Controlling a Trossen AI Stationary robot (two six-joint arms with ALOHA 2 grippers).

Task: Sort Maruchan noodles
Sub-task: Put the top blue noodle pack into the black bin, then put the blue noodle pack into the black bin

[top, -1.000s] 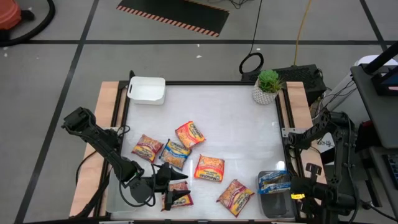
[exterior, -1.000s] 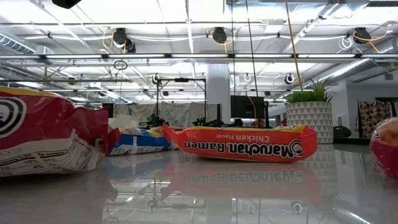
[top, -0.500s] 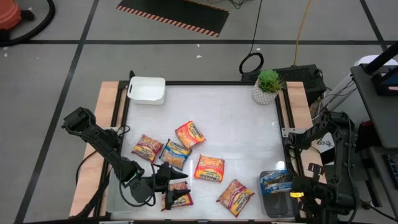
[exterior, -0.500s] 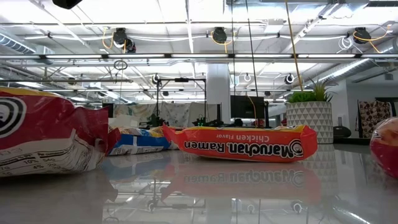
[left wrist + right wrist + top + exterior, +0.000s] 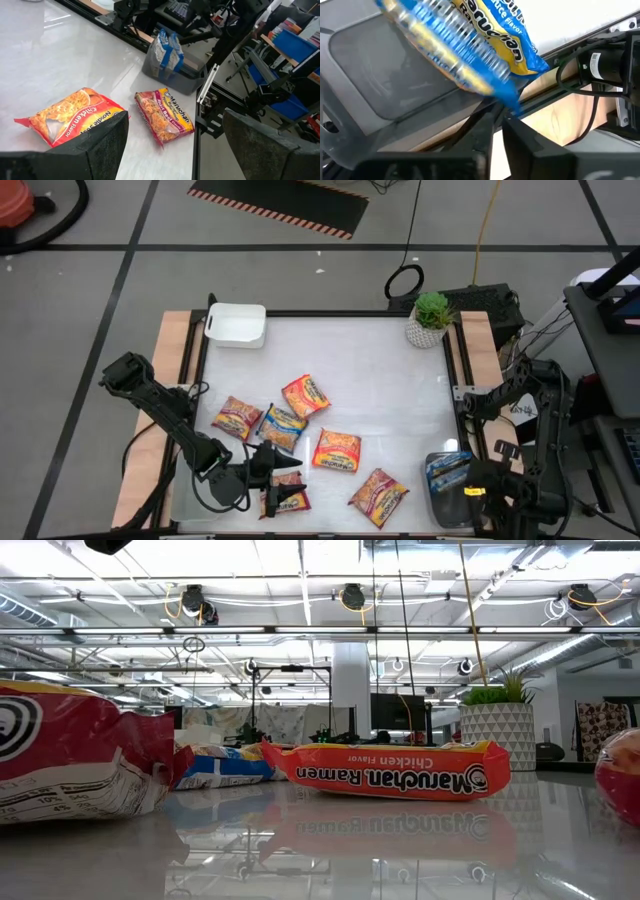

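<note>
six flat crinkly plastic noodle packets (image 5: 337,450), glossy white table (image 5: 370,380)

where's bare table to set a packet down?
Free: the wide middle band between the white bin and the plant, and the right-centre patch above the clear bin. Crowded: the front-left, where the packets cluster around the left end effector.
</note>
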